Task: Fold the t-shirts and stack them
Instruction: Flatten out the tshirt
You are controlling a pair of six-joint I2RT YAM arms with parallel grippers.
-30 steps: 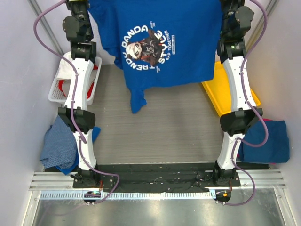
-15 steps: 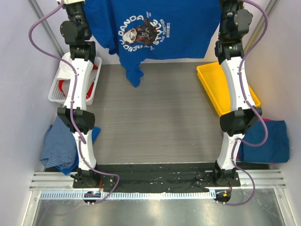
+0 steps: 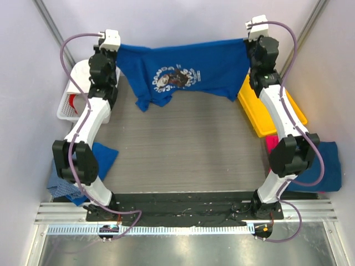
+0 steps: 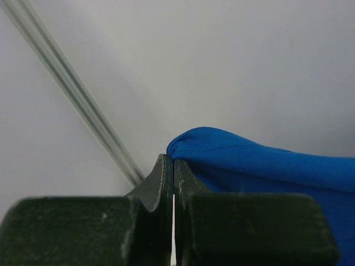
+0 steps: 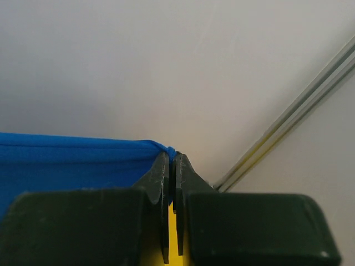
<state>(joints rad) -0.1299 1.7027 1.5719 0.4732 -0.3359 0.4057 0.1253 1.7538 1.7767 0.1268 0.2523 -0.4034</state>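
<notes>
Royal blue t-shirt (image 3: 206,66) hangs stretched across the far end of the table (image 3: 183,144) — one upper corner is pinched in the left gripper (image 4: 173,166), the other in the right gripper (image 5: 171,162), both pairs of jaws clamped tight on cloth. Both arms reach forward and up, elbows bowed outward — wrists about level and well apart.

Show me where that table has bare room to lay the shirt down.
The middle of the grey mat is bare, between the held printed shirt at the far end and the arm bases. The sides are crowded: white basket and blue cloths left, yellow tray and blue shirt right.
</notes>
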